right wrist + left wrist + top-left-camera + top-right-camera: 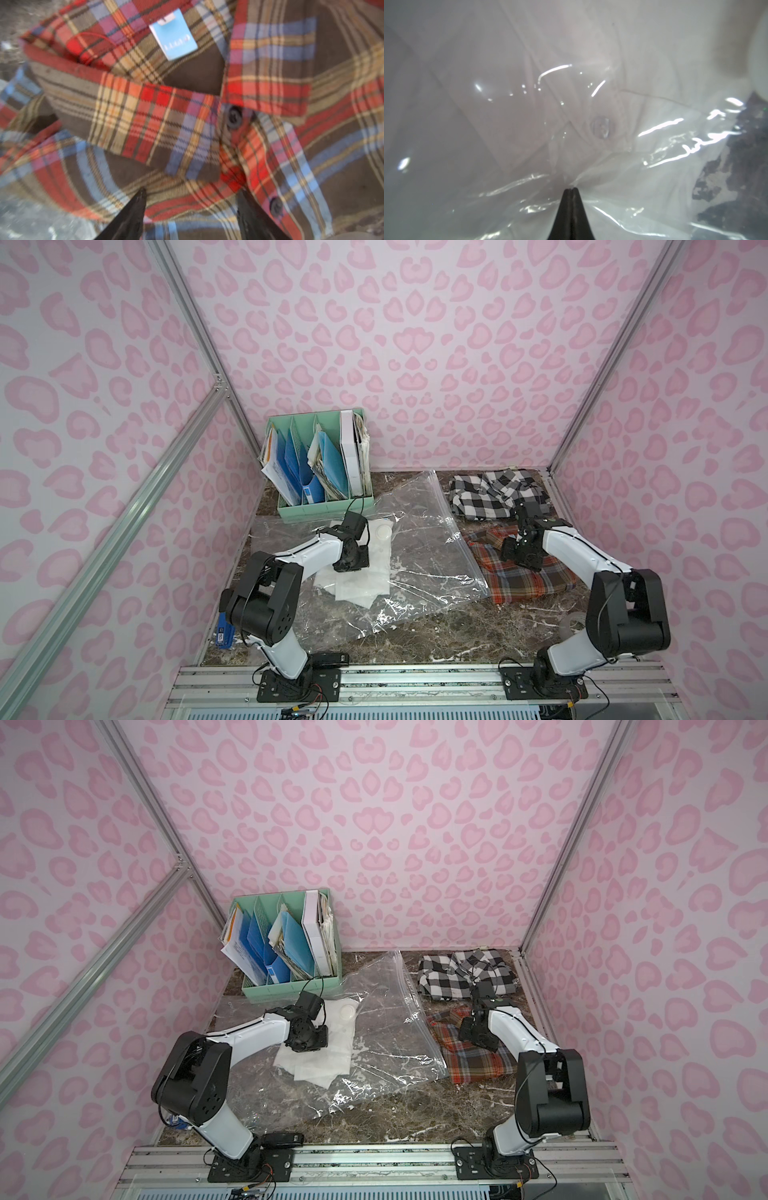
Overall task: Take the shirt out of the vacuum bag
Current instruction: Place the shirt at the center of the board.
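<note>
The clear vacuum bag (419, 560) (374, 1048) lies flat on the marble table, its white valve (382, 532) near the left wrist. A folded white shirt (359, 585) (529, 104) is inside it. My left gripper (572, 189) points down over this shirt and is shut on a pucker of the bag's film (643, 187). A red plaid shirt (528, 587) (187, 116) lies outside the bag, beside the zip-seal strip (457, 531). My right gripper (191, 194) hangs open just above its collar area, with nothing between the fingers.
A green file organiser (320, 472) full of papers stands at the back left, touching the bag. A black-and-white checked shirt (494, 493) lies crumpled at the back right. A tape roll (571, 624) sits by the right arm and a blue object (222, 632) by the left arm.
</note>
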